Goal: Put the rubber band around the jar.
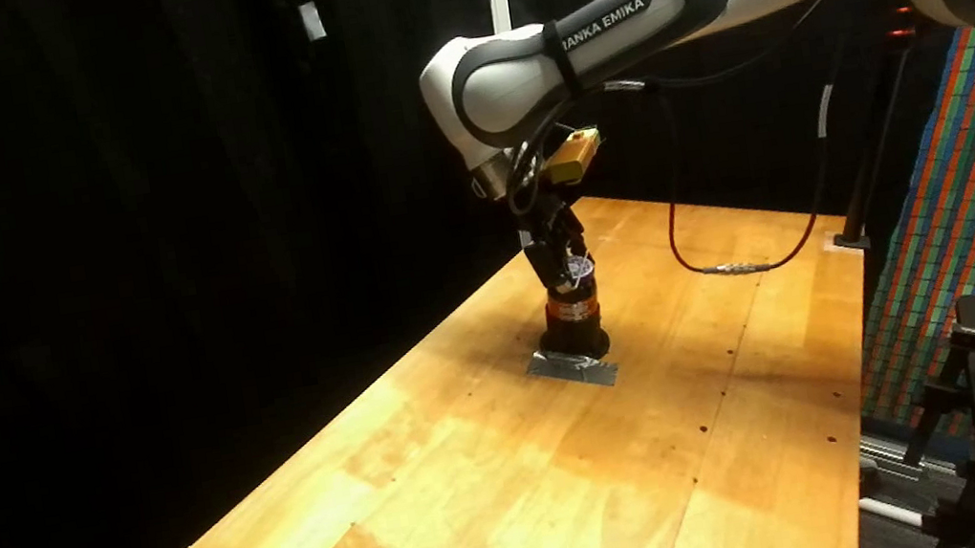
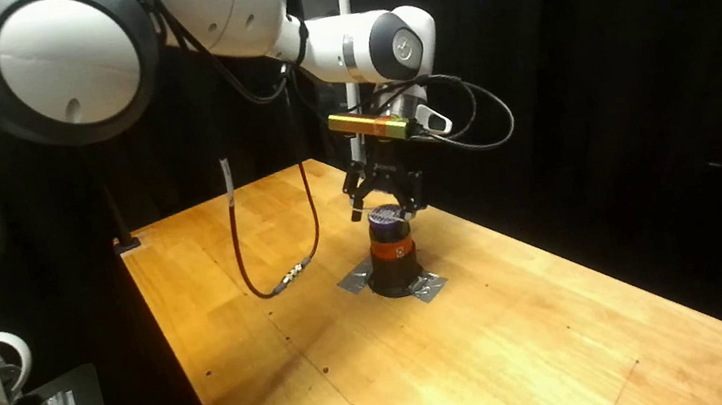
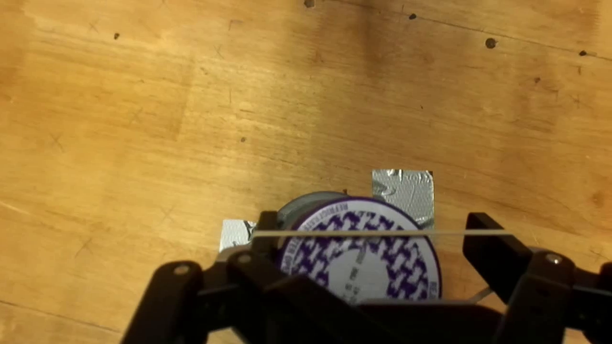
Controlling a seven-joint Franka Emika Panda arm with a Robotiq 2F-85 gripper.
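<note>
White-and-grey robot arm (image 1: 660, 8): in an exterior view, high above the far corner of the wooden bench (image 1: 497, 466), white capitals read "RANKA EMIKA", starting right at a black strap (image 1: 562, 60).
Pale round cap (image 2: 405, 46) on the arm: curved emblem, unclear.
Small dark cylindrical jar (image 2: 391, 268), nearer the bench's long edge by the black curtain (image 1: 198, 211): pale square mark on its orange stripe (image 2: 384, 249), too small to read.
Round purple-and-white jar lid (image 3: 358, 260), rim: in the wrist view, purple capitals read "REFRIGERATE", then "TER OP", a thin pale rubber band (image 3: 363, 233) crossing in front between them; farther round, "REA", then cut off.
Lid centre: stamped characters, too blurred to read.
</note>
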